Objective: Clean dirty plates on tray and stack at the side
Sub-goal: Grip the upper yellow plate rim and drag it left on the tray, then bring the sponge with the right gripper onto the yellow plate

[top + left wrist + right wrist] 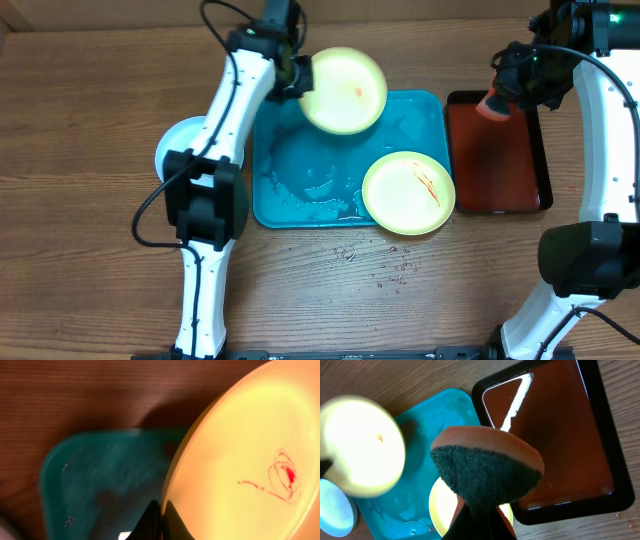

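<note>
Two pale yellow, lime-rimmed round plates: one plate [345, 90], pinched at its rim by the left gripper [296, 75], hangs over the turquoise plastic tray [300, 170]; the other plate [408, 193] lies in its near-right corner. Above the dark red tray [497, 160], the right gripper [480, 515] clamps an orange, green-faced sponge [487, 467]

A large tray [300, 170] sits mid-table [90, 250]. A flat plate [408, 193] lies in its near right corner, overhanging the edge. The left claw [298, 75] holds a lifted plate [343, 90] over the tray's far edge. A third plate [180, 140] rests left of the tray, partly under the left arm. A small tray [497, 160] lies just right; the right claw [480, 517] holds a sponge [492, 104] above its far end.
</note>
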